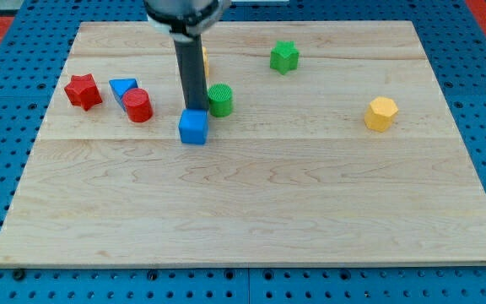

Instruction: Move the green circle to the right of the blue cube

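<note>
Camera view: wooden board [251,219]. My tip [196,110], plain rod with no jaws to open or close, stands just above blue cube [193,127]. Green circle [220,100] sits beside rod, up-right of cube. Red cylinder [137,105] sits further left.

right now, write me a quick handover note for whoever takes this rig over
Tip: my tip is at the top edge of the blue cube, with the green circle just to its right.
Job's things: the green circle sits up and to the view's right of the blue cube, close by it; whether they touch I cannot tell.
Done: the circle is near the cube, on its right side but higher in the view.
Left: nudge the circle down the view until it sits level with the cube, directly on its right.
</note>
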Controlling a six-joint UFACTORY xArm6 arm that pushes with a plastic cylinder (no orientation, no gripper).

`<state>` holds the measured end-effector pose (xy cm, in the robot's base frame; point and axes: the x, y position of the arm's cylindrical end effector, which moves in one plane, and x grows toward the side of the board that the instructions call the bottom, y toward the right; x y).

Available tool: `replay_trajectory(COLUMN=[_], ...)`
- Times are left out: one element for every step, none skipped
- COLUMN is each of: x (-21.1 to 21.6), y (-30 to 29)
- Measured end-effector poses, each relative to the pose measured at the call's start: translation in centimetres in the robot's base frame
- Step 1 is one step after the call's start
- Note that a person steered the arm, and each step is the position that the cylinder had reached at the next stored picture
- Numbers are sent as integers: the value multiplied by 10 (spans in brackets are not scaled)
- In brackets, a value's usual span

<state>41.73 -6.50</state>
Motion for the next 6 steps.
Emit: replay_trajectory(x=[7,-54,-70,-53,-83,-66], y=[-5,-3,30,71,78,123])
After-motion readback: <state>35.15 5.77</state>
